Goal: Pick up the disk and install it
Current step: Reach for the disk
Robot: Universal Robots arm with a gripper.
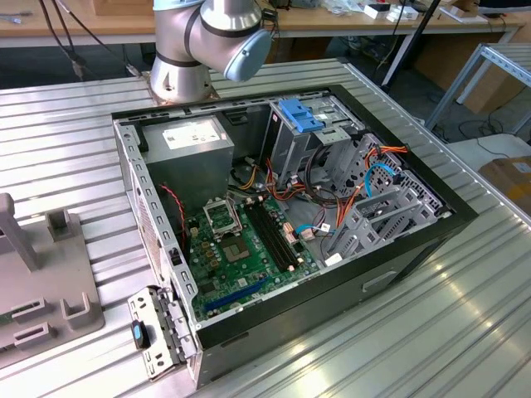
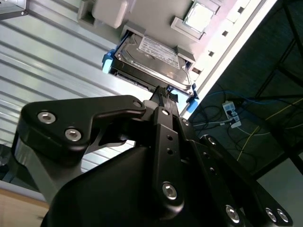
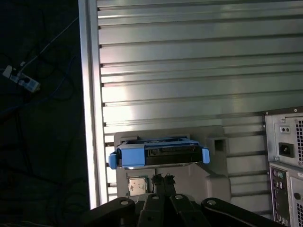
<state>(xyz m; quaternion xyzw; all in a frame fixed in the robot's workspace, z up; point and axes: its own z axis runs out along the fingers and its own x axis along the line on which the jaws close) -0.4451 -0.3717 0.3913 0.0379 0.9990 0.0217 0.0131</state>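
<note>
The disk is a grey metal slab with bright blue rails, standing on its edge in a grey holder on the ribbed metal table. The second wrist view shows the disk from its label side, in the holder. My gripper hovers just short of the disk's near edge without touching it. In both wrist views its black fingertips sit close together, shut on nothing. The open computer case lies on the table in the exterior view, with its drive cage near the arm's base.
A square chip rests in the holder beside the disk. The case's rear panel stands close to the holder. The table edge drops to a dark floor with cables. A grey fixture sits at the exterior view's left.
</note>
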